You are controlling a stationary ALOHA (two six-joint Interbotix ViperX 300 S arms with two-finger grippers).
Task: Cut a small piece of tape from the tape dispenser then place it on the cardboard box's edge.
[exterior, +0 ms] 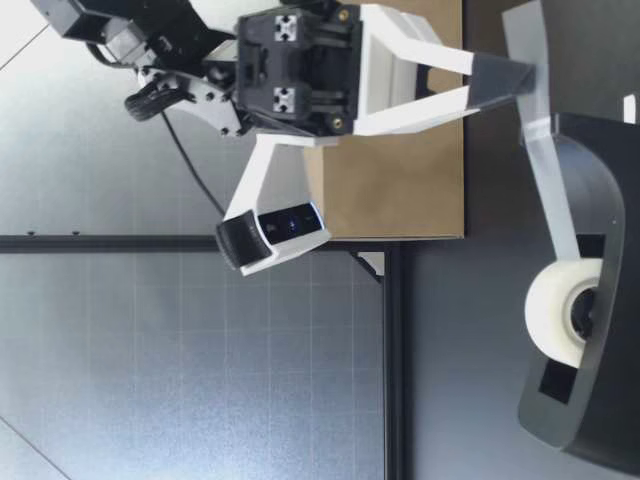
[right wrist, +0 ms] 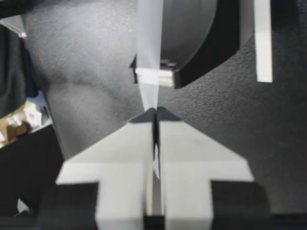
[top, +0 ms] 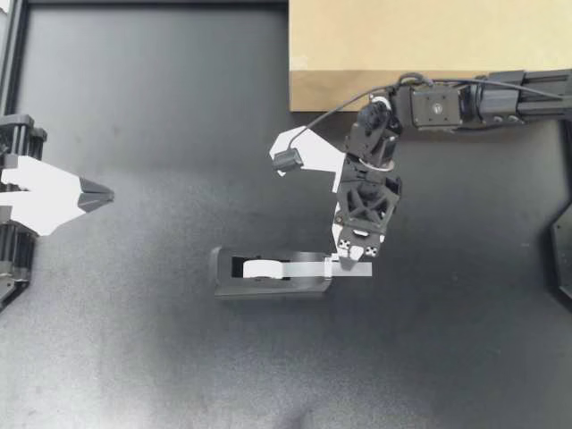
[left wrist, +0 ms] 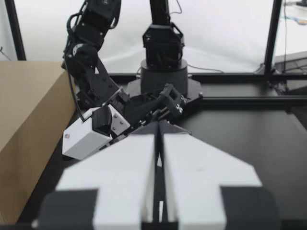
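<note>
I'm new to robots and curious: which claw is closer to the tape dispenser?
Right. My right gripper is at the tape dispenser's end, pinching its tape; my left gripper sits far off.

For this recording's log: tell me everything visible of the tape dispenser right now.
The tape dispenser is a long, black, plastic-looking body resting on the dark table, apart from the cardboard box. A white tape roll sits in its open middle. A tape strip runs from the roll over the dispenser's cutter end, apparently uncut, and rises to my right gripper, which is shut on it. Nothing else touches the dispenser.
</note>
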